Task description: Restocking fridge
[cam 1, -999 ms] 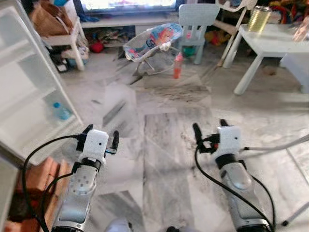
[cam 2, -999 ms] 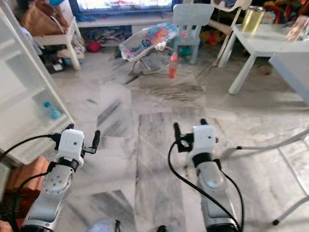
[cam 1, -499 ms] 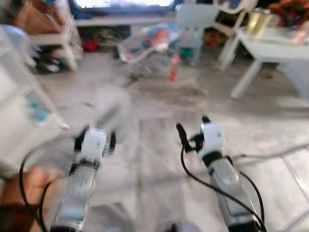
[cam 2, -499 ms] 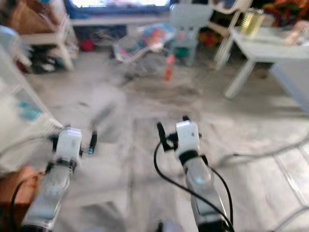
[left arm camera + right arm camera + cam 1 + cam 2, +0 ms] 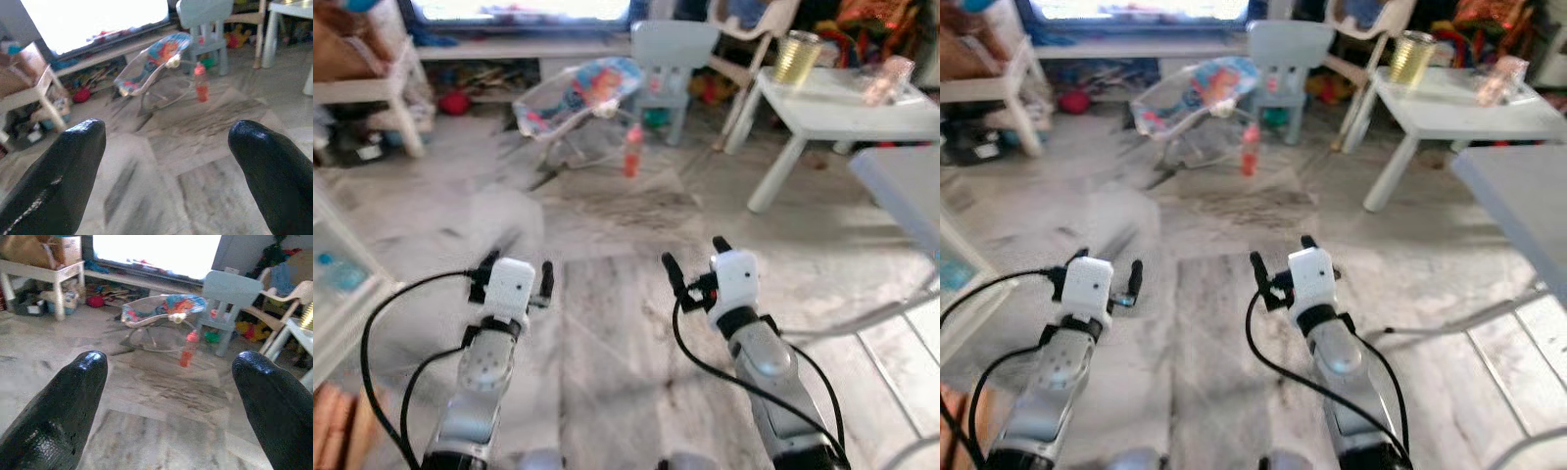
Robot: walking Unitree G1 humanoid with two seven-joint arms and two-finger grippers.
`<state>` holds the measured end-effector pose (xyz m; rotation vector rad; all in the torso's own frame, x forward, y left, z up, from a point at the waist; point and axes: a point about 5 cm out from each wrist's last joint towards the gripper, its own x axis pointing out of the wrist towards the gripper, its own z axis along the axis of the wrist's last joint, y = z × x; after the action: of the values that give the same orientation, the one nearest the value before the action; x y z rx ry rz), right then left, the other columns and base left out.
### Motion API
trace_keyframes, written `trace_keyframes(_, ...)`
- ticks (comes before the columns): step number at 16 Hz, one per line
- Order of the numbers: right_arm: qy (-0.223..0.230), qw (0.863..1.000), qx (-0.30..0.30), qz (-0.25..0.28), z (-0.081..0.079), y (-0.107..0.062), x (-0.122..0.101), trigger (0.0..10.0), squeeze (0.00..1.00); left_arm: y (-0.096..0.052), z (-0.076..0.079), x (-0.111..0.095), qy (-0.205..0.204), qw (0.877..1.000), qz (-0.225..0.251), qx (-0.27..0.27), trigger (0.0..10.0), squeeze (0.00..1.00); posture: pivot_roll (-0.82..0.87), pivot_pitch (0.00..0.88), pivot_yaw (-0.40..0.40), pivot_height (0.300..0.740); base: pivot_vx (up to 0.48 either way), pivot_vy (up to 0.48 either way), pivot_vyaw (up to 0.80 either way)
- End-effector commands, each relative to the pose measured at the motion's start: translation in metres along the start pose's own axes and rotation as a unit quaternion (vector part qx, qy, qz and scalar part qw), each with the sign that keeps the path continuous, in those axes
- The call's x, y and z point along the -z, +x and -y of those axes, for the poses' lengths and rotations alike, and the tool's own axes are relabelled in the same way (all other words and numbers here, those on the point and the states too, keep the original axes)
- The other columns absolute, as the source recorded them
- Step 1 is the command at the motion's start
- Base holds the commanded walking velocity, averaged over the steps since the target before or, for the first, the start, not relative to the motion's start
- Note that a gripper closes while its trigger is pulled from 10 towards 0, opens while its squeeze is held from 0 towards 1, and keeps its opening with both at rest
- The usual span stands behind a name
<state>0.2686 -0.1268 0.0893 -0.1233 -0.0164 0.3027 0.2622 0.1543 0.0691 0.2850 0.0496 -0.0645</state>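
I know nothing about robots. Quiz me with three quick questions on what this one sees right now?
1. True or false: the left hand is carrying something.
2. The red bottle stands on: A) the white table B) the floor C) the blue chair
3. Fill in: the yellow-green container stands on the white ____.

Key: 1 false, both it and the right hand are open and empty; 2 B; 3 table.

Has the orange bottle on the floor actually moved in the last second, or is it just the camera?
No. The orange bottle stands in the same spot beside the baby bouncer, in front of the blue chair. The whole view has shifted, so the camera turned.
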Motion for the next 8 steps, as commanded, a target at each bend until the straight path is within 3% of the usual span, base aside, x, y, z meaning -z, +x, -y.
trace_keyframes(1, -0.008, 1.000, 0.012, 0.000, 0.0080, -0.0012, -0.0003, 10.0, 0.00, 0.0007, 0.0090, -0.0027, -0.003, 1.000, 0.004, 0.011, 10.0, 0.00, 0.09, 0.063, -0.037, 0.740, 0.364, -0.307, 0.80)
trace_keyframes(8, -0.001, 1.000, 0.006, -0.003, 0.0028, -0.0026, 0.0035, 10.0, 0.00, 0.0032, 0.0112, 0.0012, 0.007, 1.000, -0.008, 0.013, 10.0, 0.00, 0.10, 0.050, -0.036, 0.740, 0.316, -0.356, 0.80)
